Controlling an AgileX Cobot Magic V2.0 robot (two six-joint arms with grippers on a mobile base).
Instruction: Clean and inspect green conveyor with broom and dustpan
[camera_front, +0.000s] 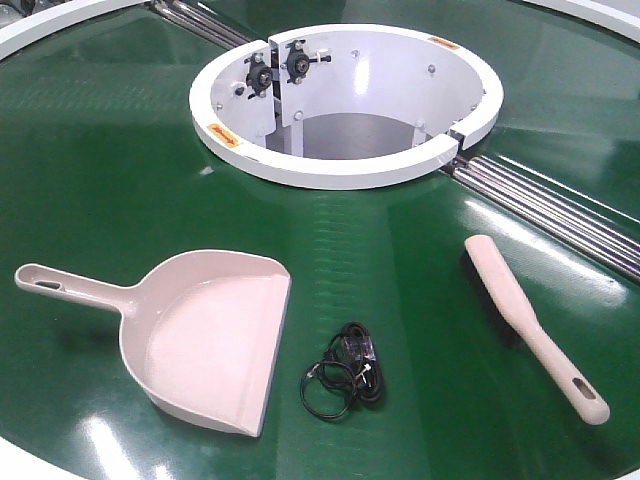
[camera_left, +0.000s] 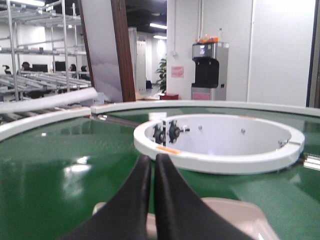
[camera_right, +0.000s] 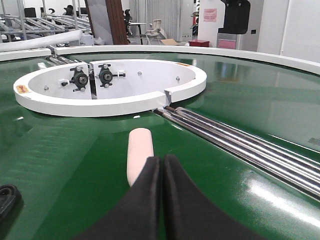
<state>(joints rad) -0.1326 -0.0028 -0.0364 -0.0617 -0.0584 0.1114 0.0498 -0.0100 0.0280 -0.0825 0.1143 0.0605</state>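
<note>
On the conveyor (camera_front: 100, 180), the dustpan (camera_front: 215, 335) lies left of a cable (camera_front: 345, 375), the broom (camera_front: 530, 325) right

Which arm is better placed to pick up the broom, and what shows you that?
The right arm. The right gripper, fingers closed, points toward the broom from the near side, while the left gripper faces the dustpan instead.

Bright, even light from overhead falls on the broad glossy dark-green conveyor belt (camera_front: 100, 170), which throws back white glare patches in all three views. The pale beige plastic dustpan (camera_front: 215, 330) casts only a thin, soft shadow. Close to the lenses, my black left pincer (camera_left: 152, 161) and right pincer (camera_right: 161, 161) are blurred. The left wrist view is hazy, its far walls (camera_left: 280, 50) washed out.
</note>
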